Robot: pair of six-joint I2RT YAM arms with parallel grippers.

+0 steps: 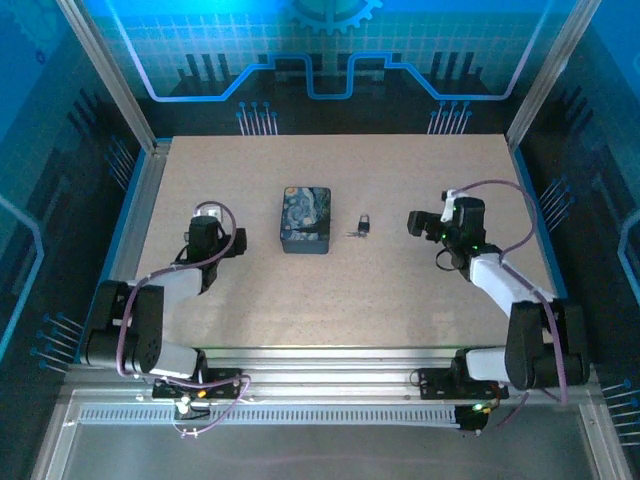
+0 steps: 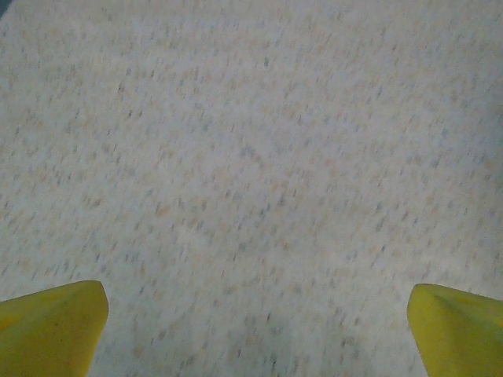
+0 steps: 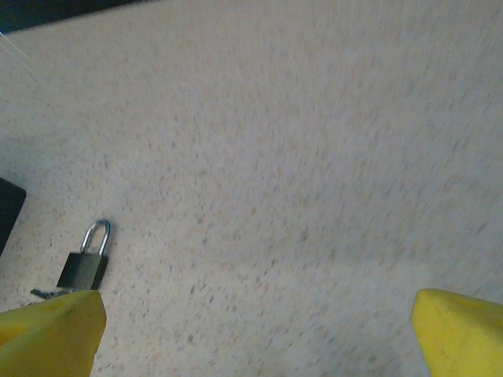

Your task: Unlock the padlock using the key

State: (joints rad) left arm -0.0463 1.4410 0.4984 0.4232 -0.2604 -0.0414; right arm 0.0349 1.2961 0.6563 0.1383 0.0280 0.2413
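The padlock (image 1: 364,222) is small and dark with a silvery shackle, and lies on the table just right of the box. It also sits low at the left of the right wrist view as the padlock (image 3: 85,265). The key (image 1: 354,234) is a thin dark sliver at the padlock's base; the key (image 3: 42,294) is partly hidden behind my yellow finger (image 3: 49,334). My right gripper (image 1: 413,222) stands open to the right of the padlock, apart from it, with the right gripper (image 3: 258,306) holding nothing. My left gripper (image 1: 207,222) is left of the box, and the left gripper (image 2: 255,302) is open over bare table.
A dark blue box (image 1: 305,219) with a swirly painting print stands between the two grippers, and its dark corner (image 3: 8,208) shows at the left edge. The speckled table (image 1: 400,300) is framed by metal rails, with enclosure walls at the back and sides.
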